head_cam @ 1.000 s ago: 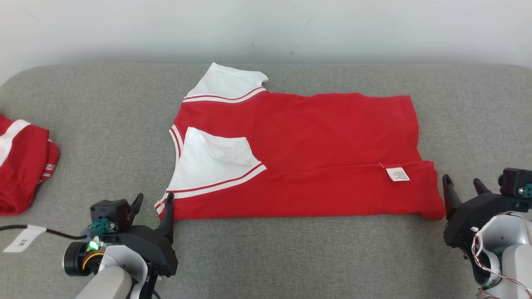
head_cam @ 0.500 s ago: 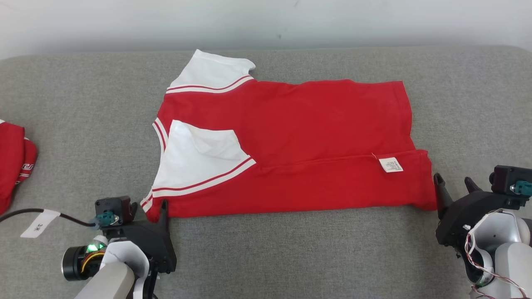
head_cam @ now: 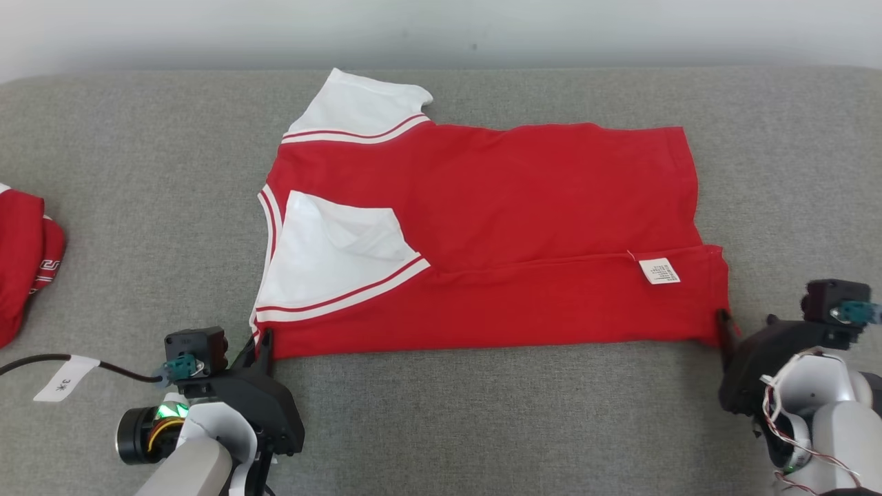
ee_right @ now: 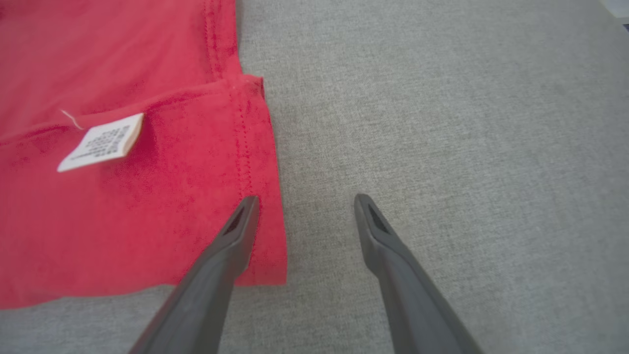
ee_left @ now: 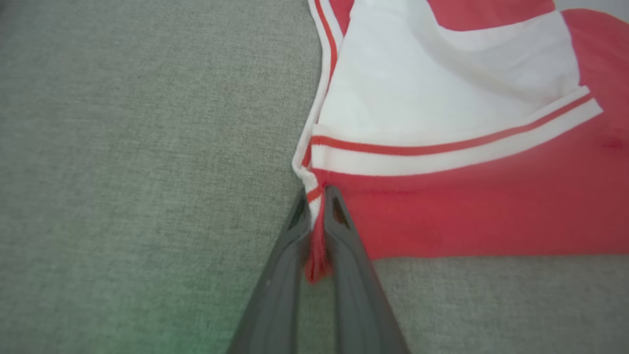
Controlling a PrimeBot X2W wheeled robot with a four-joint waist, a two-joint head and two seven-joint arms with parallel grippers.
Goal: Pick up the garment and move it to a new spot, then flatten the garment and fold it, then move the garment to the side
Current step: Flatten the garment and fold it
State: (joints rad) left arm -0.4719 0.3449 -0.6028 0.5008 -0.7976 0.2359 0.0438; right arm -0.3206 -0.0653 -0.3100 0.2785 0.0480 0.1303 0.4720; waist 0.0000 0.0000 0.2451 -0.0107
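At the near left corner of the garment (head_cam: 524,227): left gripper (head_cam: 260,344) (ee_left: 317,216), fingers pressed together on a pinch of hem (red cloth showing between them). At the near right corner: right gripper (head_cam: 747,324) (ee_right: 304,201), jaws spread wide, one finger over the garment edge, the other just beside it. Left forearm (head_cam: 182,472) and right forearm (head_cam: 837,434) low, on the near side of the garment.

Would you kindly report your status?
Left gripper jaws shut on red-and-white shirt corner. Right gripper jaws open, straddling hem corner. Second red garment far left, clear.
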